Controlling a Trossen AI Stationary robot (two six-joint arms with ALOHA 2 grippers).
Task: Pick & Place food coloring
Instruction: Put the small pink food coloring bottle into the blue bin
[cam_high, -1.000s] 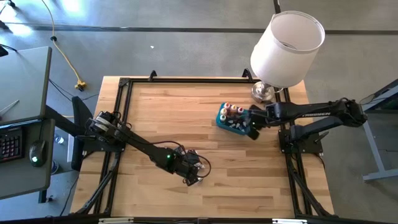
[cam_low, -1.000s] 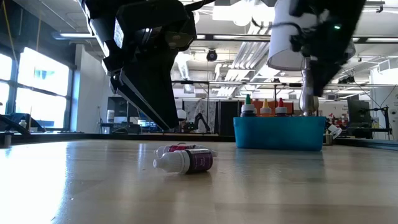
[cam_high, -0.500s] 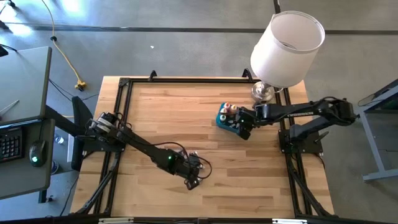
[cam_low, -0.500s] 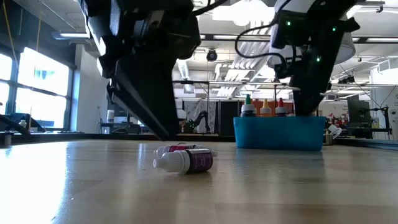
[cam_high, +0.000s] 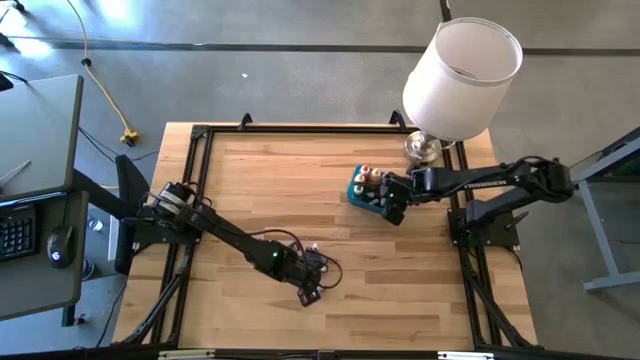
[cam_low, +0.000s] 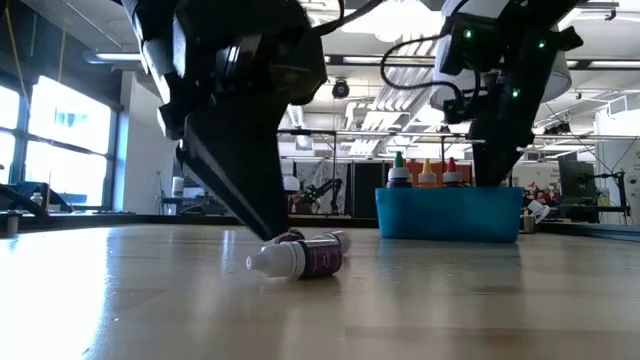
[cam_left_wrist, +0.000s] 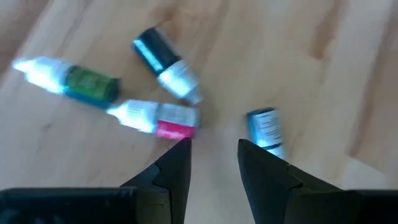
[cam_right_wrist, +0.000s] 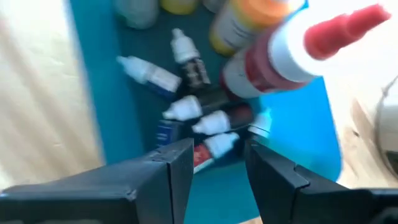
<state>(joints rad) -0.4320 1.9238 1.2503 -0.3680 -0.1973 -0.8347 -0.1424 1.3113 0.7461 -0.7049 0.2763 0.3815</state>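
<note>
Food coloring (cam_left_wrist: 158, 118): small white-tipped dropper bottles, green, pink, blue labels.

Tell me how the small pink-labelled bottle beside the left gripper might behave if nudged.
The pink-labelled bottle lies on its side on the bare wooden table, so it would probably roll. It looks small and plastic, likely light. The left gripper might skid it aside.
</note>
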